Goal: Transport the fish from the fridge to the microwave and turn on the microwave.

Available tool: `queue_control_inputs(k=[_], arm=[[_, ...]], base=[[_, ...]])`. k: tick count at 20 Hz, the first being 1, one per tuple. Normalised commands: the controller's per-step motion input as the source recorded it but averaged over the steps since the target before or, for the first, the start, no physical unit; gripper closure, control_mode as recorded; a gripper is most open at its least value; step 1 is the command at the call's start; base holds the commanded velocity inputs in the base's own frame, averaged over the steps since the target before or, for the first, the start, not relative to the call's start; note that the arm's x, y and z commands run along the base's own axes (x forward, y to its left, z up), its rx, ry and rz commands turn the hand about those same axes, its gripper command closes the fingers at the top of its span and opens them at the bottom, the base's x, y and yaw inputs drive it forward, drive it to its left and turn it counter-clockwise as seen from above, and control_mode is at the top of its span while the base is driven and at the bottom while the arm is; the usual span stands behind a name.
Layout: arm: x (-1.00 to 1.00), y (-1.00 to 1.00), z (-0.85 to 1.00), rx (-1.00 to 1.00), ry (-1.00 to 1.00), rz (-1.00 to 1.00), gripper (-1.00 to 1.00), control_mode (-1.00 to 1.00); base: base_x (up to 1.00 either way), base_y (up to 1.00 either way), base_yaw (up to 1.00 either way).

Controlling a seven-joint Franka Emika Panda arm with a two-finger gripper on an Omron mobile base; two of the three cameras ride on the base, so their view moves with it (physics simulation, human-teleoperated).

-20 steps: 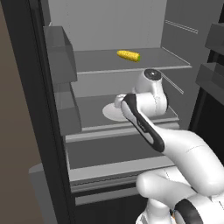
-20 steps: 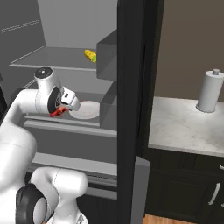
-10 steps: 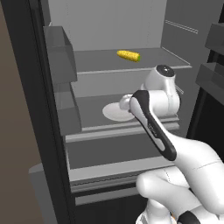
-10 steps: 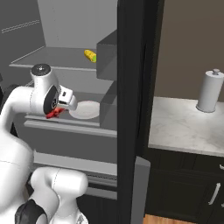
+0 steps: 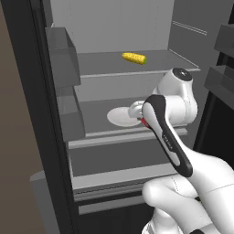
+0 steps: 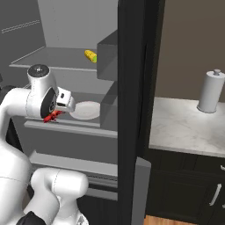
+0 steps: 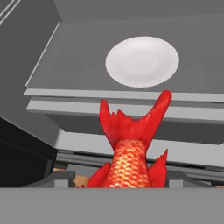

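Observation:
The red-orange fish (image 7: 131, 162) hangs tail away from me between the fingers of my gripper (image 7: 117, 178), which is shut on it. From the right base view the fish (image 6: 51, 116) shows as a red bit under the hand, at the front edge of the fridge's (image 6: 132, 88) middle shelf (image 5: 114, 138). In the left base view only a sliver of the fish (image 5: 143, 121) peeks out beside my forearm. The fridge stands open. The microwave is out of view.
A white plate (image 7: 142, 61) lies bare on the middle shelf just beyond the fish. A yellow corn cob (image 5: 134, 57) rests on the shelf above. Door bins (image 5: 64, 55) line the left. Right of the fridge, a counter (image 6: 189, 127) holds a paper towel roll (image 6: 210, 91).
The hand has drawn back from over the plate toward the shelf's front edge, carrying the fish with it. The plate and corn have stayed put.

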Motion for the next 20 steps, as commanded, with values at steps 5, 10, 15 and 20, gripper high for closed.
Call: queue_control_inputs(k=[5, 10, 15, 20], arm=[[0.00, 0.00, 0.00, 0.00, 0.00, 0.00, 1.00, -1.00], [0.00, 0.00, 0.00, 0.00, 0.00, 0.00, 1.00, 1.00], [0.00, 0.00, 0.00, 0.00, 0.00, 0.00, 1.00, 1.00], [0.00, 0.00, 0.00, 0.00, 0.00, 0.00, 1.00, 1.00]], base=[[0.00, 0.00, 0.00], [-0.17, 0.00, 0.00], [-0.59, 0.02, 0.08], [-0.73, 0.05, 0.01]])
